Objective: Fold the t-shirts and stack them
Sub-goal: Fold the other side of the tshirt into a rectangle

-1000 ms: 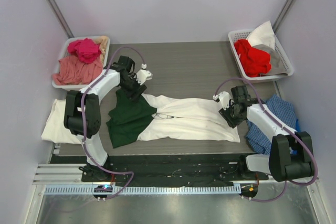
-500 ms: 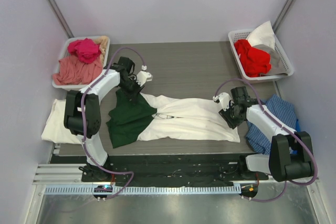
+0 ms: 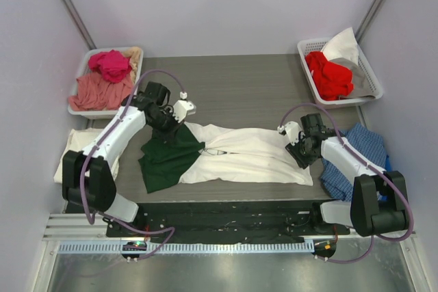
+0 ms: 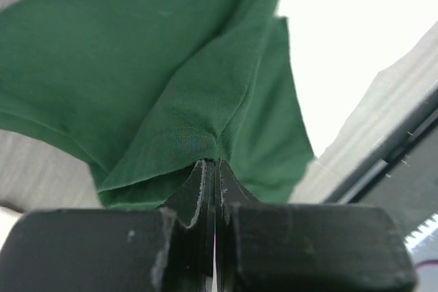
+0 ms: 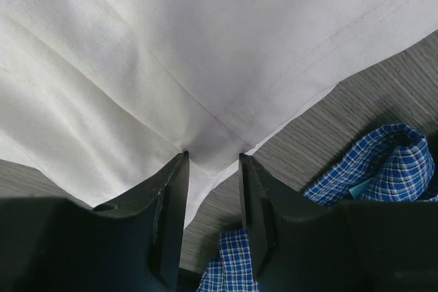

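Top external, left tool [image 3: 172,122] pinching green t-shirt [image 3: 168,158] edge, white t-shirt [image 3: 253,158] adjoining

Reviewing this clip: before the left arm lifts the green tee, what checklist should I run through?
1. Grip of left pincer on dark green t-shirt: ok, shut on it.
2. Only green fabric in that pinch: ok.
3. Grip of right pincer on white t-shirt corner: cannot tell; jaws stand apart, cloth between.
4. Clearance of blue checked cloth from right pincer: cannot tell; it lies close beside.
5. dark green t-shirt free of white t-shirt: cannot tell; their edges meet.
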`<state>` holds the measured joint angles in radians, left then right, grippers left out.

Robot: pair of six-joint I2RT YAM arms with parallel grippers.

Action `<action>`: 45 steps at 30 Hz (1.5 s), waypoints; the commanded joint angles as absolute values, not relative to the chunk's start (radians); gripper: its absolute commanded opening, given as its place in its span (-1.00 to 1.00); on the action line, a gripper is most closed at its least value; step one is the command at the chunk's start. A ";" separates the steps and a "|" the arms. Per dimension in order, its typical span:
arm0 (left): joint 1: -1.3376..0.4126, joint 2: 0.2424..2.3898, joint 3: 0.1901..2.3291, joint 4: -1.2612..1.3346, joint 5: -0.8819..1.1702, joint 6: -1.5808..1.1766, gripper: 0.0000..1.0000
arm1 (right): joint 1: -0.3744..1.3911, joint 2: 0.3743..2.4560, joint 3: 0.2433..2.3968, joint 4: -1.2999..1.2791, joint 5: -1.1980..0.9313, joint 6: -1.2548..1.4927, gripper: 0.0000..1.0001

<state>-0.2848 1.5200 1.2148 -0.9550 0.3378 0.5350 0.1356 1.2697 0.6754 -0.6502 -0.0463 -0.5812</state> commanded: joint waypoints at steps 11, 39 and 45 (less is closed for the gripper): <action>-0.385 1.329 1.088 -1.081 0.385 0.446 -1.00 | 0.141 1.256 0.710 -0.641 -0.031 -0.586 -0.16; -0.420 1.177 0.907 -0.844 0.085 0.521 -0.42 | 0.141 1.262 0.716 -0.646 -0.025 -0.577 -0.16; -0.405 1.207 0.847 -0.790 0.026 0.578 -0.22 | 0.141 1.253 0.695 -0.643 -0.018 -0.586 -0.16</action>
<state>-0.4160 1.1973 0.8650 -0.8608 0.0853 0.5220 0.1364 1.2705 0.6903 -0.6514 -0.0338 -0.5808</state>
